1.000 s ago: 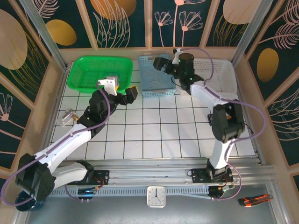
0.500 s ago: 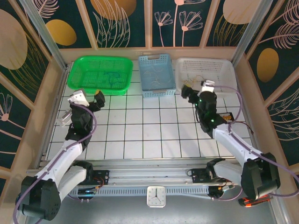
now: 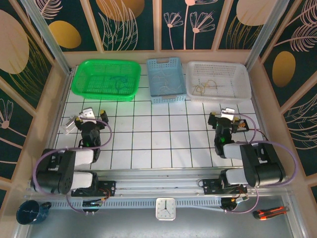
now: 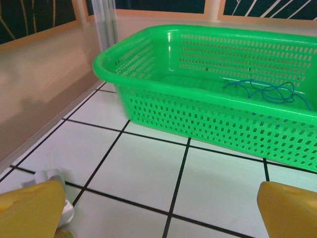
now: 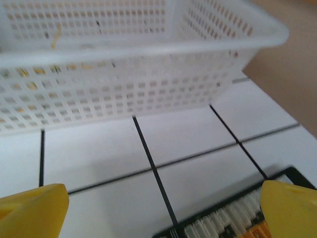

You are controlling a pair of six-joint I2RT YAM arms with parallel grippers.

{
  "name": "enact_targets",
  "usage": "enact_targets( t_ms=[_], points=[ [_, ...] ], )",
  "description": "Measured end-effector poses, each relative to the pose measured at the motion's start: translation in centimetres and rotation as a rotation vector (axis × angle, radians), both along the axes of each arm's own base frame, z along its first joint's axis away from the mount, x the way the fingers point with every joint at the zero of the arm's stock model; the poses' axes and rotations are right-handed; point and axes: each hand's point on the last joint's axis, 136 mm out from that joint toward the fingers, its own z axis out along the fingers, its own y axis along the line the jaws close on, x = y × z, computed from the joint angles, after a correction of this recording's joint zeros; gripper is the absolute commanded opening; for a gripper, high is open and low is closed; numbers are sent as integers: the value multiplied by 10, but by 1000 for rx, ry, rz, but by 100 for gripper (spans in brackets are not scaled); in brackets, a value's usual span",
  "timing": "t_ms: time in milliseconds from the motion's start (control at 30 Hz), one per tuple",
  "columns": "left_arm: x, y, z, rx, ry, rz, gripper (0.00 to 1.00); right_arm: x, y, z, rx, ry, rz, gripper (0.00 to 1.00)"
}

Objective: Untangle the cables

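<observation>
A blue cable [image 3: 117, 82] [image 4: 267, 90] lies coiled in the green basket [image 3: 81, 84] [image 4: 198, 116]. A white cable [image 3: 166, 79] lies in the blue basket [image 3: 168, 97], and a yellowish cable [image 3: 205, 87] [image 5: 57, 35] in the white basket [image 3: 240, 89] [image 5: 124, 87]. My left gripper [image 3: 90, 118] [image 4: 161, 213] sits low over the tiles in front of the green basket, open, nothing between its yellow fingertips [image 4: 29, 208]. My right gripper [image 3: 226, 118] [image 5: 161, 213] sits low before the white basket, open and empty.
A small black tray with white and orange parts [image 3: 242, 124] [image 5: 237, 223] lies just right of the right gripper. A small whitish object [image 3: 68, 125] [image 4: 58, 179] rests by the left wall beside the left gripper. Wooden walls enclose the table.
Both arms have pulled back from the baskets toward their bases and folded down low over the tiles. Both grippers stayed open and empty.
</observation>
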Motion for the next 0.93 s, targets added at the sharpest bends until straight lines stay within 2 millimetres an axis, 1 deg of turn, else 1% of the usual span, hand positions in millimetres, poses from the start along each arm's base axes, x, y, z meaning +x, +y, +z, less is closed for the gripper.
enact_targets(
  t_ms=[67, 100, 167, 233, 267, 367, 500, 933],
  points=[
    [7, 0, -2, 0, -14, -32, 99, 9, -1, 6, 16, -63, 28, 99],
    [10, 0, -6, 1, -17, -48, 99, 13, -2, 5, 29, -76, 46, 99],
    [14, -3, -15, 1, 8, -83, 99, 15, -8, 3, 65, -95, 68, 99],
    [17, -8, -15, -5, 4, -122, 99, 18, -15, 5, 88, -119, 84, 99],
    [20, -10, -12, -9, -4, -140, 99, 19, -13, 4, 99, -118, 106, 99],
    [26, -9, -4, -13, -28, -151, 99, 27, -4, 12, 119, -140, 176, 99],
    [28, -9, 0, -13, -41, -155, 99, 29, 4, 18, 119, -162, 202, 99],
    [28, -11, 0, -16, -41, -169, 99, 30, 8, 21, 124, -171, 227, 99]
  ],
)
